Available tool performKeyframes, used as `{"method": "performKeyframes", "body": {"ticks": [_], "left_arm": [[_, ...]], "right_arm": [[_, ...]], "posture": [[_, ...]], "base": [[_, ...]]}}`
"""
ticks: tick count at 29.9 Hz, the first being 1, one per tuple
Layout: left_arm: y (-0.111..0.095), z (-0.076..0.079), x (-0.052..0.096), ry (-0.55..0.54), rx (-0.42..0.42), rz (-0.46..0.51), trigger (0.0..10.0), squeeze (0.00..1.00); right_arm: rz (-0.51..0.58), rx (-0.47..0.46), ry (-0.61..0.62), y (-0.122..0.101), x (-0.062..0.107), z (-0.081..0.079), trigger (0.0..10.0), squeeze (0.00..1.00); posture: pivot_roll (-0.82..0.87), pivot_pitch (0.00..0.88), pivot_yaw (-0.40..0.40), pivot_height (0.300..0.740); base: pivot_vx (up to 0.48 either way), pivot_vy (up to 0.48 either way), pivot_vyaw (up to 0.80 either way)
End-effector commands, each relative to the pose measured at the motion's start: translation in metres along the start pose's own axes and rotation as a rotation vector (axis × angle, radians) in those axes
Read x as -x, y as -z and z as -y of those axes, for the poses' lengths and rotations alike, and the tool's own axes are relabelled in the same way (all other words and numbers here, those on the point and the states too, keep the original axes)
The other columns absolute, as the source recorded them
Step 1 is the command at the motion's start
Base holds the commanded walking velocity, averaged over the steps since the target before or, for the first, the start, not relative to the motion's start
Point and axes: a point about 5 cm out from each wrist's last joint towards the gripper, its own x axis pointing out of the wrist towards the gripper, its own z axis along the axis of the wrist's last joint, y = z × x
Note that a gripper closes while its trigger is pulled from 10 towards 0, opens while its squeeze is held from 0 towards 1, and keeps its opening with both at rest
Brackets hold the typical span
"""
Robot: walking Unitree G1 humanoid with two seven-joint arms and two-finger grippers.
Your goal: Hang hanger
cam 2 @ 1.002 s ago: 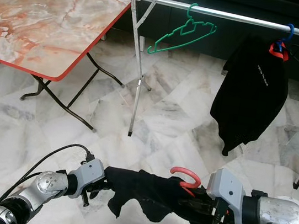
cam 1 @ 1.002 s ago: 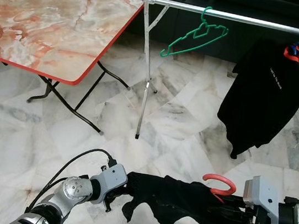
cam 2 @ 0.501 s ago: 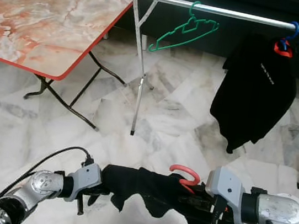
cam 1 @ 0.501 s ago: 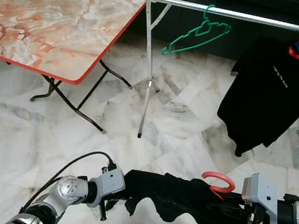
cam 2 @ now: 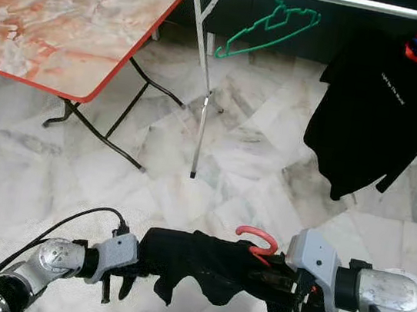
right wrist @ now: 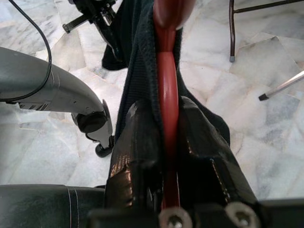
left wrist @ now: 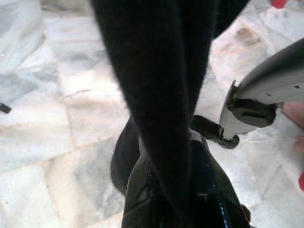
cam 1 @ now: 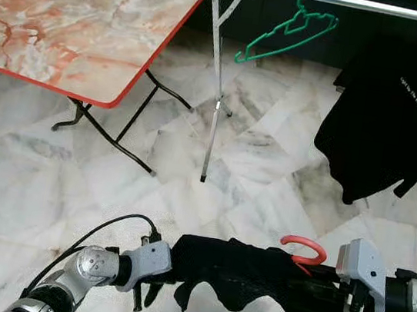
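Pincers clamped: right pincer (right wrist: 164, 156) on red hanger (right wrist: 167, 90), left pincer (left wrist: 166, 190) on black garment (cam 1: 246, 274).

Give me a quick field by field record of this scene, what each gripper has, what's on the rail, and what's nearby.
Right gripper: shut on red hanger, hook pointing up
Left gripper: shut on black garment draped on that hanger
Clothes rail: above and ahead
On rail: empty green hanger; black shirt on a blue-hooked hanger
Nearby: marble-top folding table, robot's left
Floor: marble tiles
Task state: red hanger not yet on rail
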Motion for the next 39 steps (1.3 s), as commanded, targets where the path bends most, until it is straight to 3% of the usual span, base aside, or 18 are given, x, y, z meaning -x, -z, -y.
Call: {"method": "performKeyframes", "body": {"ticks": [1, 5, 9, 16, 21, 23, 26, 27, 28, 33, 34, 39], "left_arm": [[0.009, 0.008, 0.0, 0.018, 0.032, -0.027, 0.0, 0.0], [0.013, 0.012, 0.002, 0.039, 0.021, -0.04, 0.0, 0.0], [0.023, 0.018, 0.01, 0.071, -0.046, -0.088, 0.0, 0.0], [0.022, 0.014, 0.011, 0.008, -0.01, -0.053, 0.0, 0.0], [0.017, -0.006, 0.012, -0.261, 0.204, 0.031, 0.0, 0.0], [0.018, -0.016, 0.016, -0.376, 0.277, 0.055, 0.0, 0.0], [0.023, -0.029, 0.028, -0.569, 0.375, 0.059, 0.0, 0.0], [0.031, -0.037, 0.038, -0.708, 0.455, 0.045, 0.0, 0.0], [0.034, -0.04, 0.042, -0.761, 0.486, 0.042, 0.0, 0.0], [0.042, -0.048, 0.057, -0.925, 0.561, 0.038, 0.0, 0.0], [0.044, -0.052, 0.063, -1.008, 0.588, 0.035, 0.0, 0.0], [0.047, -0.059, 0.074, -1.159, 0.657, 0.037, 0.0, 0.0]], "right_arm": [[0.023, 0.034, 0.0, -0.009, 0.002, -0.001, 10.0, 0.0], [0.021, 0.039, 0.016, -0.009, 0.002, 0.001, 10.0, 0.0], [0.013, 0.046, 0.046, -0.009, 0.005, 0.005, 10.0, 0.0], [0.022, 0.051, 0.068, -0.011, 0.003, 0.009, 10.0, 0.0], [0.025, 0.046, 0.248, -0.009, 0.007, 0.024, 10.0, 0.0], [0.024, 0.003, 0.338, -0.005, 0.009, 0.031, 10.0, 0.0], [0.005, -0.058, 0.42, 0.004, 0.01, 0.033, 10.0, 0.0], [-0.015, -0.118, 0.477, 0.014, 0.007, 0.032, 10.0, 0.0], [-0.023, -0.151, 0.496, 0.019, 0.006, 0.03, 10.0, 0.0], [-0.072, -0.24, 0.533, 0.038, -0.003, 0.021, 10.0, 0.0], [-0.078, -0.265, 0.566, 0.043, -0.006, 0.02, 10.0, 0.0], [-0.075, -0.329, 0.671, 0.05, -0.011, 0.026, 10.0, 0.0]], "posture": [[-0.06, 0.32, 0.088, 0.74], [-0.06, 0.322, 0.088, 0.74], [-0.05, 0.321, 0.085, 0.74], [-0.05, 0.322, 0.084, 0.74], [-0.06, 0.316, 0.078, 0.74], [-0.06, 0.316, 0.078, 0.74], [-0.06, 0.316, 0.078, 0.74], [-0.06, 0.304, 0.072, 0.74], [-0.06, 0.304, 0.072, 0.74], [-0.07, 0.285, 0.065, 0.74], [-0.07, 0.272, 0.059, 0.74], [-0.07, 0.249, 0.054, 0.74]], "base": [[0.0, 0.0, 0.0], [0.0, 0.0, 0.0], [0.0, 0.0, 0.0], [0.0, 0.0, 0.0], [0.0, 0.0, 0.0], [0.0, 0.0, 0.0], [0.0, 0.0, 0.0], [0.0, 0.0, 0.0], [0.0, 0.0, 0.0], [0.0, 0.0, 0.0], [0.0, 0.0, 0.0], [0.0, 0.0, 0.0]]}}
